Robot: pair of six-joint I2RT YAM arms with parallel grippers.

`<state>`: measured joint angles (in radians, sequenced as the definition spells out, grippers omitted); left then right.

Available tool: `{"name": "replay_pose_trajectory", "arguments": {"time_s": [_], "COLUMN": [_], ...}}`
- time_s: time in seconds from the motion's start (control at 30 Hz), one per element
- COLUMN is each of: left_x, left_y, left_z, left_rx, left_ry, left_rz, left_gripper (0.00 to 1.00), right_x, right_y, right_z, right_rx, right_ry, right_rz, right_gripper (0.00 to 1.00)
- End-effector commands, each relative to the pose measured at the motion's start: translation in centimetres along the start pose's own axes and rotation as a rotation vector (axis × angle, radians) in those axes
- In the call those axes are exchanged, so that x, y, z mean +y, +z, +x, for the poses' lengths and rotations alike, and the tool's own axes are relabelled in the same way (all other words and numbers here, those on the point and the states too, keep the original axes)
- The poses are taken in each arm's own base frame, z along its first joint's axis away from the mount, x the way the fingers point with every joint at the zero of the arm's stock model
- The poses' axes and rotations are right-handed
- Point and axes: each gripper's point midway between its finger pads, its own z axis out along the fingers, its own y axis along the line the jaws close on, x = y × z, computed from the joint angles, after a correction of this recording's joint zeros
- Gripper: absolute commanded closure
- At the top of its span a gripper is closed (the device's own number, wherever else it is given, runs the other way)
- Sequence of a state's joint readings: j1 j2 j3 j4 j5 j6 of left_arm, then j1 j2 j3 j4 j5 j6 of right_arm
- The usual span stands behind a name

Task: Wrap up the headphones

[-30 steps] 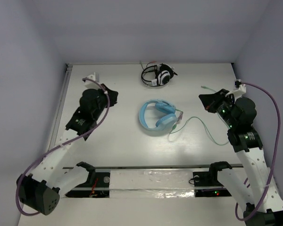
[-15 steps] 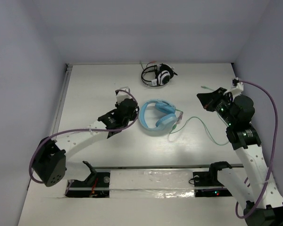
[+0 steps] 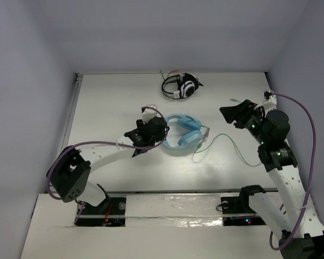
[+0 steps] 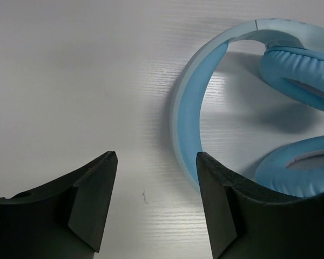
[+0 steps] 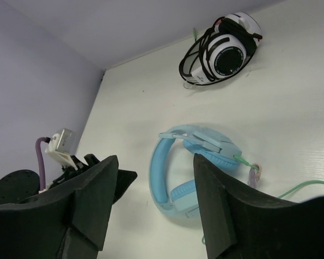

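Judging the headphones [image 3: 179, 135] lying flat on the surface [image 3: 108, 108], with a black-and-white pair [image 3: 181, 86] beyond them, I expect a light, fairly stiff headband [image 4: 186, 108], soft squashy earcups [image 4: 297, 70] and a thin, limp cable [image 3: 232, 143] trailing off to their right that will slip easily. My left pincer [image 4: 156, 159] stands wide open at the headband's outer curve; I cannot tell if it touches. My right pincer [image 5: 154, 159], also spread wide, hovers well to their right. I'd grip the headband, not the earcups.

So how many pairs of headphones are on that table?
2: the light blue headphones lie mid-table by the left gripper; the black-and-white headphones sit farther back.
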<state>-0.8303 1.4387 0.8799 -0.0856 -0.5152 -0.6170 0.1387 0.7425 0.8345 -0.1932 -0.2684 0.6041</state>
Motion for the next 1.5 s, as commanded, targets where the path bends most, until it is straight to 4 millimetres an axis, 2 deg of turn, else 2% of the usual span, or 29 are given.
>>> {"name": "replay_pose_trajectory", "arguments": {"time_s": [0.0, 0.2, 0.27, 0.3, 0.4, 0.47, 0.53, 0.57, 0.6, 0.67, 0.8, 1.1, 1.3, 1.37, 1.47], "left_x": [-1.1, -2.8, -2.9, -3.1, -2.8, -3.0, -3.5, -3.0, -2.8, -3.4, -3.2, -2.9, -2.5, -2.4, -2.1], "left_y": [0.2, 0.7, 1.5, 1.4, 3.0, 3.1, 3.2, 4.1, 4.5, 5.0, 6.5, 8.0, 8.7, 8.9, 9.1], "left_z": [-2.0, -2.3, -1.5, -1.7, -0.5, 0.0, -0.9, 0.5, 1.0, 0.3, 1.5, 3.0, 4.0, 4.1, 3.8], "left_rx": [-0.056, -0.054, -0.030, -0.033, -0.012, -0.005, -0.044, -0.017, -0.009, -0.040, -0.023, -0.010, -0.002, -0.009, -0.036], "left_ry": [-0.028, -0.048, -0.026, -0.027, -0.007, 0.003, -0.022, 0.002, 0.013, -0.004, 0.031, 0.045, 0.058, 0.054, 0.045], "left_rz": [0.007, 0.056, 0.049, 0.054, 0.011, 0.009, 0.021, -0.003, -0.015, -0.014, -0.045, -0.069, -0.090, -0.092, -0.113], "left_gripper": [0.41, 0.37, 0.36, 0.36, 0.36, 0.36, 0.36, 0.36, 0.36, 0.36, 0.37, 0.41, 0.47, 0.54, 0.79], "right_x": [1.2, 0.9, 0.8, 0.9, 1.0, 1.1, 1.4, 1.5, 1.8, 1.7, 1.2, 1.5, 1.3, 1.3, 1.2], "right_y": [0.0, 0.3, 0.3, 0.3, 0.2, 0.3, 0.3, 0.3, 0.3, 0.3, 0.4, 0.7, 0.8, 0.8, 0.8], "right_z": [-1.0, -0.2, -0.1, -0.2, -0.2, -0.2, 0.0, 0.2, 0.5, 0.7, 1.0, 0.7, 0.7, 0.6, 0.7], "right_rx": [-0.033, -0.013, -0.007, -0.009, -0.012, -0.009, 0.001, 0.010, 0.021, 0.025, 0.033, 0.032, 0.027, 0.019, 0.017], "right_ry": [-0.022, -0.016, -0.015, -0.016, -0.017, -0.017, -0.011, -0.006, -0.003, 0.005, 0.003, 0.002, 0.004, 0.006, 0.011], "right_rz": [-0.057, -0.064, -0.060, -0.063, -0.065, -0.070, -0.088, -0.097, -0.117, -0.119, -0.101, -0.111, -0.105, -0.102, -0.100], "right_gripper": [0.35, 0.31, 0.31, 0.31, 0.31, 0.31, 0.31, 0.30, 0.30, 0.30, 0.30, 0.30, 0.30, 0.31, 0.32]}}
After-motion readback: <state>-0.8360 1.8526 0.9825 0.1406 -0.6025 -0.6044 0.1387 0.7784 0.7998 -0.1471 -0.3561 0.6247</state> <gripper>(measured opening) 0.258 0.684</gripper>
